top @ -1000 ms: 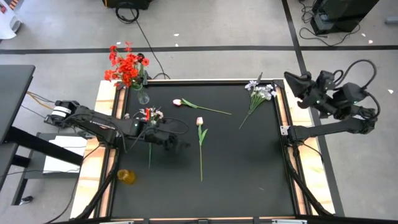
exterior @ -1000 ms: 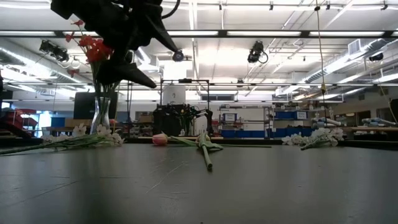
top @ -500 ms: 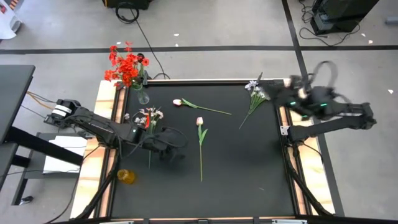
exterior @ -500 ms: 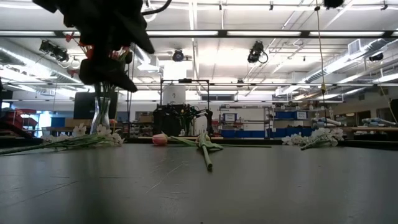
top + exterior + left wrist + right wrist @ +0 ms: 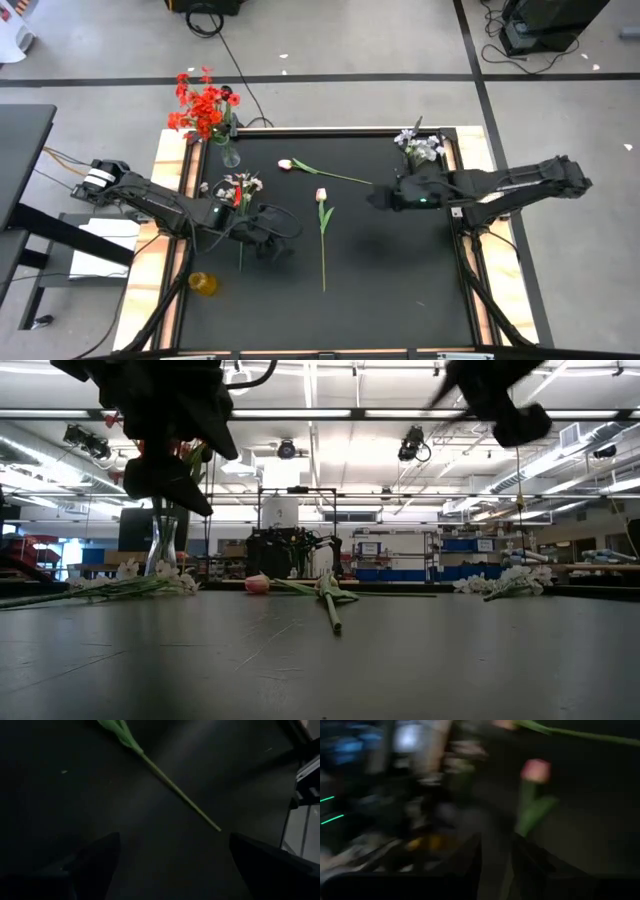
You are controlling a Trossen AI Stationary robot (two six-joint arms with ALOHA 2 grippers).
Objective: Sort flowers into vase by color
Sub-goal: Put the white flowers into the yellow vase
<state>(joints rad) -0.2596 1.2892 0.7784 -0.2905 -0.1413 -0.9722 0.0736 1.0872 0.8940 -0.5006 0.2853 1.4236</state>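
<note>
Red sprays (image 5: 203,107) fill the vase (image 5: 230,155); tulip (image 5: 322,215) lies right of it on the bench (image 5: 400,270). Left pincer (image 5: 270,240) open, empty; right pincer (image 5: 378,198) reaching tulipward, fingers unclear.

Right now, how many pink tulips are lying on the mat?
2. One tulip lies mid-mat, bloom toward the far edge; the other tulip lies crosswise farther back, near the vase. None seems hidden.
</note>
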